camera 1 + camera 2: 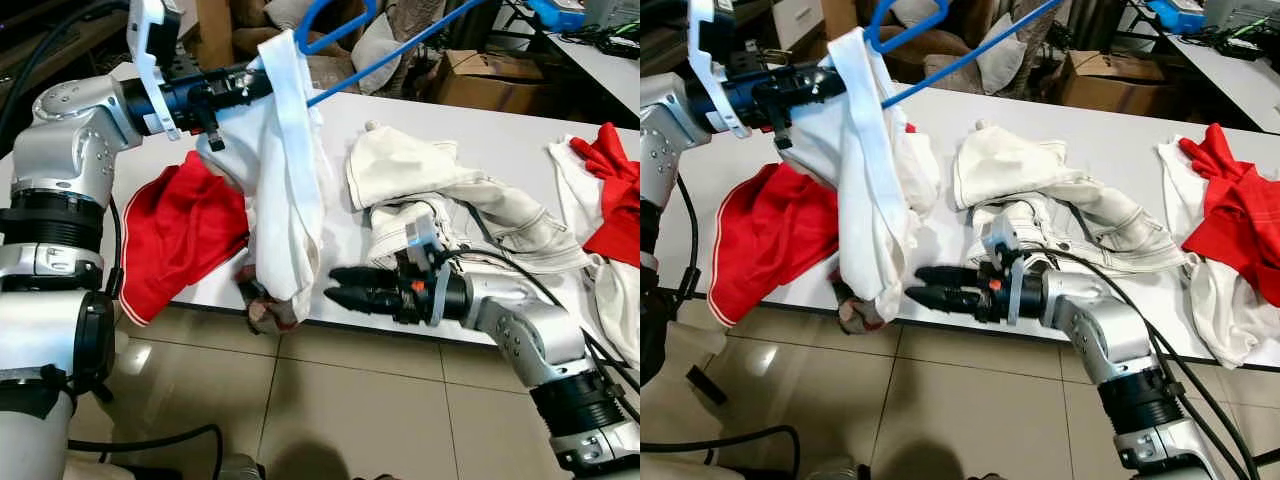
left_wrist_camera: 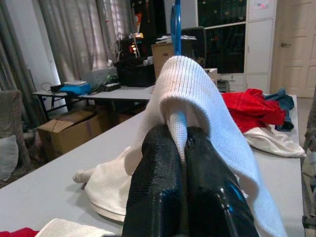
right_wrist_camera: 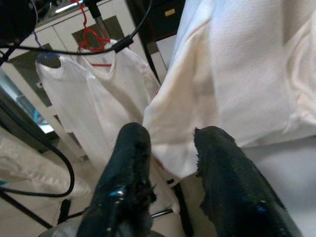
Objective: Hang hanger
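A blue hanger [image 1: 398, 50] is held above the left part of the white table [image 1: 500, 130], with a white garment [image 1: 290, 170] draped over it and hanging down past the table's front edge. My left gripper [image 1: 262, 80] is shut on the hanger through the cloth; in the left wrist view the fingers [image 2: 158, 168] pinch the blue bar [image 2: 176, 29] under the white fabric. At the table's front edge my right gripper [image 1: 332, 284] stands open, pointing left at the garment's lower part, a short gap from it. The white cloth [image 3: 237, 74] hangs just beyond its fingers [image 3: 131, 148].
A red garment [image 1: 185, 235] lies on the table's left edge, a pile of cream clothes [image 1: 450, 195] in the middle, red and white clothes [image 1: 615, 190] at the right. A cardboard box [image 1: 480, 75] stands behind. White shirts on hangers [image 3: 94, 84] hang on a rack.
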Controlling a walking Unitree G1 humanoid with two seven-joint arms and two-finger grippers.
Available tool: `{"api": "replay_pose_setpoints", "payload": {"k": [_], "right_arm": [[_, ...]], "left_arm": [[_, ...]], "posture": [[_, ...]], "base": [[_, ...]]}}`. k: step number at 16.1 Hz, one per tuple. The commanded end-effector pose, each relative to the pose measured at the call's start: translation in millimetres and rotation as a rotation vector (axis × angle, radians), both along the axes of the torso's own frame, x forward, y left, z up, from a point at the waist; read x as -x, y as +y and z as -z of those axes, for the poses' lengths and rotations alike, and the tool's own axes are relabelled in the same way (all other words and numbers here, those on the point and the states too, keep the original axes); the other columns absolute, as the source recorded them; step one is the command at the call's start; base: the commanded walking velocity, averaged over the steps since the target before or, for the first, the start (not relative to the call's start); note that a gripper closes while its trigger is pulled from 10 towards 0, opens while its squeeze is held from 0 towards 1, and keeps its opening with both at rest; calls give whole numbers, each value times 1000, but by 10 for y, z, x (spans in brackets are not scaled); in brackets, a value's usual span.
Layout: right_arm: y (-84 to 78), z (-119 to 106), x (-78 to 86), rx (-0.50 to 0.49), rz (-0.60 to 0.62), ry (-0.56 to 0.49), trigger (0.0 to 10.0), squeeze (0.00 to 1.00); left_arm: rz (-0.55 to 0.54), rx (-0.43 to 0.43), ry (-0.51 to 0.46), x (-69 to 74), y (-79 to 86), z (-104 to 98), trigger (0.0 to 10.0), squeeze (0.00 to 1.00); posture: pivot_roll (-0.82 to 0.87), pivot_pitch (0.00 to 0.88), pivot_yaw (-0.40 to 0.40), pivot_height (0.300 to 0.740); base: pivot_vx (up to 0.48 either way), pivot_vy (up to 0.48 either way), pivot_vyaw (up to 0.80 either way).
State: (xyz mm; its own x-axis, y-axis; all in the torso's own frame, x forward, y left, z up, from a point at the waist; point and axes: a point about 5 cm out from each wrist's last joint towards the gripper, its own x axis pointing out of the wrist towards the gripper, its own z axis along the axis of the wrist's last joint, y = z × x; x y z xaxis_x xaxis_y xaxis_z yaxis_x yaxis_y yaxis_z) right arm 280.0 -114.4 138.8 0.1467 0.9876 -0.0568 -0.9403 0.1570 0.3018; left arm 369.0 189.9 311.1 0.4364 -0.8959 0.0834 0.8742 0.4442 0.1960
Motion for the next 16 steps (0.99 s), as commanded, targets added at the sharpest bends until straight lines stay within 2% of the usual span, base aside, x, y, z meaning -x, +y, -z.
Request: {"api": "replay_pose_setpoints", "payload": {"k": [1, 7, 12, 14, 16], "right_arm": [[-28, -6, 1, 16, -6, -12, 0, 0], [-30, -3, -15, 2, 0, 2, 0, 0], [29, -15, -70, -22, 37, 9, 0, 0], [59, 13, -114, -38, 99, 10, 0, 0], [33, -43, -200, -98, 194, 3, 0, 0]], "left_arm": [[-4, 7, -47, 7, -2, -130, 0, 0], [-11, 9, -44, 12, -3, -96, 0, 0], [-52, 14, -31, -14, 52, -68, 0, 0], [-67, 18, -27, -18, 56, -49, 0, 0], [-102, 24, -29, -33, 87, -45, 0, 0]], "posture": [[-13, 0, -23, 740], [-7, 0, -30, 740], [-3, 0, -29, 740], [-2, 0, -30, 740], [-1, 0, -31, 740]], "base": [[0, 0, 0], [0, 0, 0], [0, 0, 0], [0, 0, 0], [0, 0, 0]]}}
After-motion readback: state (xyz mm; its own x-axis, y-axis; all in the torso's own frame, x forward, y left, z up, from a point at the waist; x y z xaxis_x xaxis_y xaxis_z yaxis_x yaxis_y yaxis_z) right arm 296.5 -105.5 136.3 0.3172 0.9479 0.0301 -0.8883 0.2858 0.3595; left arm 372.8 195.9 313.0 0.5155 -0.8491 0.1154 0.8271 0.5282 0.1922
